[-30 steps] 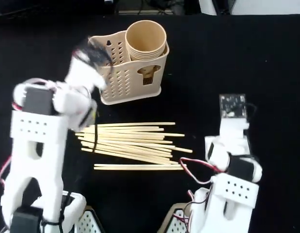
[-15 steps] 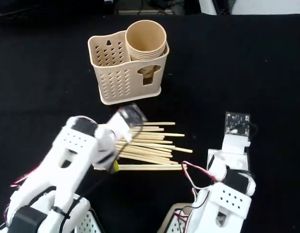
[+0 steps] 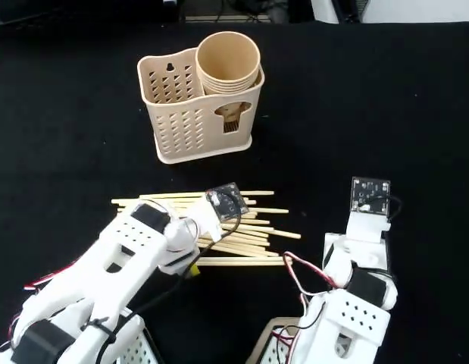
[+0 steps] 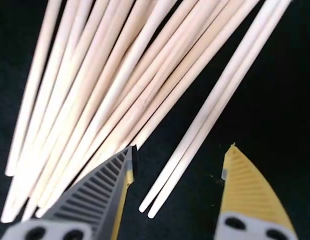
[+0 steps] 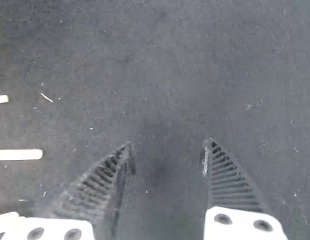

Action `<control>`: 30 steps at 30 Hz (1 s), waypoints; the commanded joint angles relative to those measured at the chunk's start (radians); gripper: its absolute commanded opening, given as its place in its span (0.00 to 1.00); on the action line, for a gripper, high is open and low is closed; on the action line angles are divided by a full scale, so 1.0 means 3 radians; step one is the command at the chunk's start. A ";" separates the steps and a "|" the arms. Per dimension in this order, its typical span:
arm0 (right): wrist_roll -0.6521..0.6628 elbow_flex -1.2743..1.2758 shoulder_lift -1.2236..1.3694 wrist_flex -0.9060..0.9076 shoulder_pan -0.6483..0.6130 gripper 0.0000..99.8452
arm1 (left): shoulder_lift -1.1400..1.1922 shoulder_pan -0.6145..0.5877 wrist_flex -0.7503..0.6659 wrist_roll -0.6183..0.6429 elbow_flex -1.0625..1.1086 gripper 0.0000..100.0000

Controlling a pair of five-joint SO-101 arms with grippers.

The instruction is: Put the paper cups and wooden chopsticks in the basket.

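**Basket:** beige perforated plastic basket (image 3: 190, 129) with 2 compartments, upright at the far centre-left of the black cloth-covered worktop (image 3: 386, 98).

**Cups:** stack of tan paper cups (image 3: 228, 61), nested, upright in the basket's right compartment, rim above the basket wall.

**Chopsticks:** loose pile of pale wooden chopsticks (image 3: 257, 227), flat on the worktop, near of the basket and well apart from it. They run left to right and fan slightly. 1 pair (image 4: 205, 115) lies just off the nearer edge of the main bundle (image 4: 109, 90).

**Left arm:** white arm (image 3: 136, 250) reaching from the near left, its wrist camera over the middle of the pile. The left jaws are spread wide and low over the sticks. The ends of the separate pair lie between them, and the grey ribbed one lies against the edge of the bundle. Nothing is pinched.

**Right arm:** white arm (image 3: 359, 265) at the near right, right of the chopstick tips. The right jaws are spread above bare worktop, holding nothing. 2 stick ends (image 5: 17, 154) show off to one side.
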 commanded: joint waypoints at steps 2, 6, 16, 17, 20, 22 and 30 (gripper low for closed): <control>0.0015 -0.0013 -0.0043 -0.0041 0.0036 0.22 | 0.0302 -0.0043 -0.0148 -0.0010 -0.0110 0.29; 0.0015 -0.0013 -0.0049 -0.0041 0.0036 0.22 | 0.0701 0.0049 -0.0164 -0.0010 -0.0233 0.29; 0.0015 -0.0013 -0.0054 -0.0041 0.0026 0.22 | 0.0890 0.0182 -0.0148 -0.0010 -0.0366 0.10; 0.0015 -0.0013 -0.0054 -0.0041 0.0026 0.22 | 0.0890 0.0182 -0.0148 -0.0005 -0.0350 0.09; 0.0015 -0.0013 -0.0054 -0.0046 0.0026 0.22 | 0.0890 0.0182 -0.0123 -0.0005 -0.0309 0.09; 0.0015 -0.0013 -0.0054 -0.0046 0.0026 0.22 | 0.0890 0.0182 -0.0056 -0.0005 -0.0304 0.09; 0.0015 -0.0008 -0.0054 -0.0051 0.0026 0.22 | 0.0885 0.0187 0.0414 -0.0010 -0.0499 0.09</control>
